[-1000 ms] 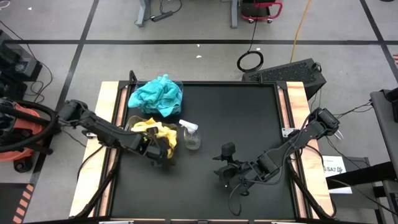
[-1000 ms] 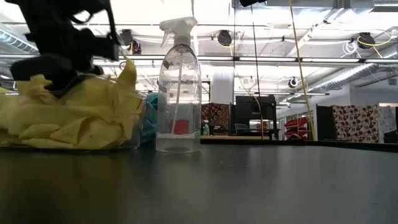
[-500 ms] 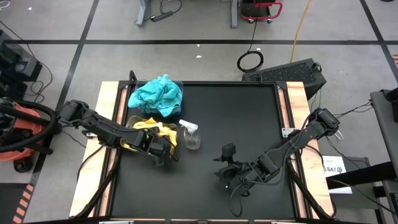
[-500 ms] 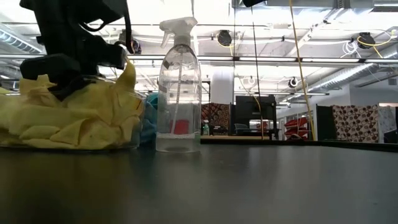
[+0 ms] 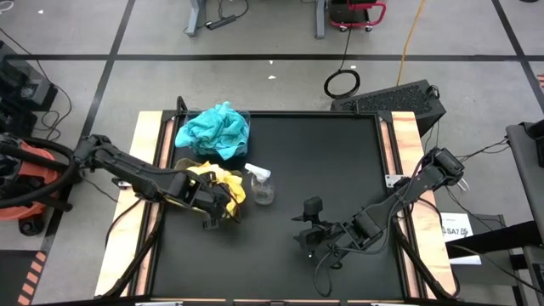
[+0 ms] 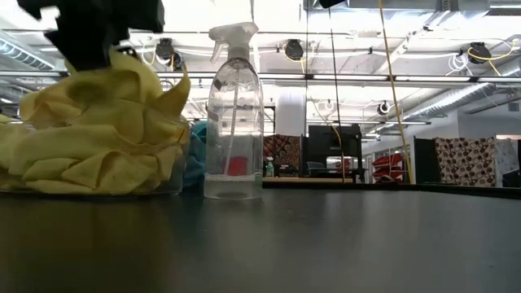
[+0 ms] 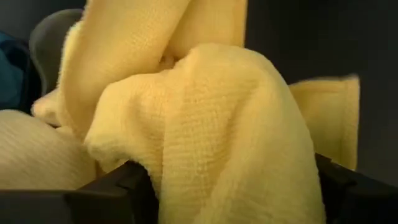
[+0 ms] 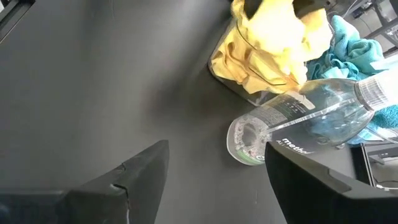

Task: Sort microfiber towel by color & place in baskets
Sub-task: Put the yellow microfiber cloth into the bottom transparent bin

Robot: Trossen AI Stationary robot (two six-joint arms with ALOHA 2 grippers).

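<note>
The left gripper (image 5: 212,206) sat over the near basket (image 6: 175,167), fingers closed around a fold of yellow towel (image 7: 205,130) that bulged up between them. The rest of the yellow pile (image 5: 214,180) filled that clear tub and heaped above its rim. The teal towels (image 5: 214,127) lay piled in the far basket (image 5: 245,119) at the table's back left corner, well apart from the arm. No loose cloth showed on the black table (image 5: 331,170), so sorting looked nearly finished.

The step in hand seemed to be lifting this yellow cloth up out of the tub. Doing it well probably meant raising the fold clear of the heap before moving aside, since the pile already stood high and a corner flopped toward the spray bottle (image 6: 234,114) just beside the tub. Moving aside too low risked the cloth sliding over the rim or nudging the bottle. A straight lift would avoid dragging more fuzzy fabric out.

The right gripper (image 8: 211,180) waited low over the table's near right area, fingers spread apart and empty, pointing toward the bottle.
</note>
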